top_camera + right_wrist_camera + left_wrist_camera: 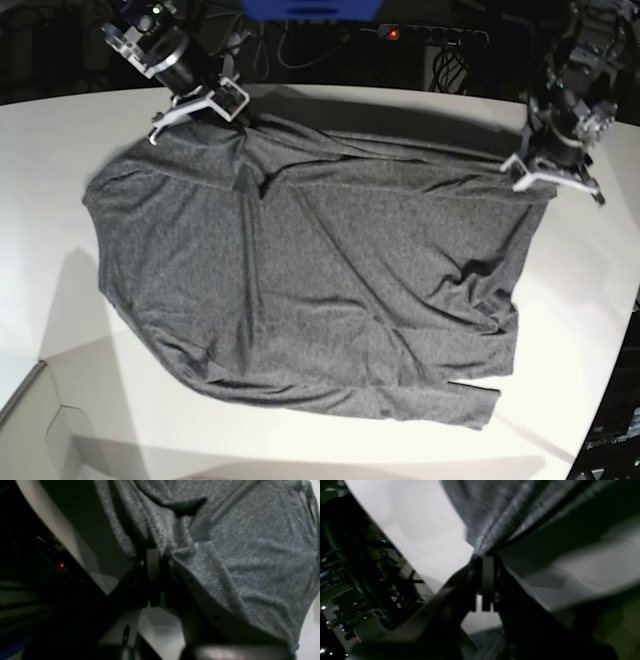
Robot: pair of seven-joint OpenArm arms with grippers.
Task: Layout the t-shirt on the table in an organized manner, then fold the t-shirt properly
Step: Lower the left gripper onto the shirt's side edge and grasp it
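Heathered knit t-shirt (300, 290), rumpled.

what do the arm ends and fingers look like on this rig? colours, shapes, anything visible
Both arms are black with bulky cylindrical wrist sections. The left gripper and right gripper each carry a pale, whitish bracket-like piece at the tip. In the wrist views the fingers are dark and angular, with a lighter strip between them. No markings are legible.

You have the t-shirt (310, 280) spread across the middle of the table (50, 150), its far side held up off the table between the two grippers and its bottom edge near the near edge.
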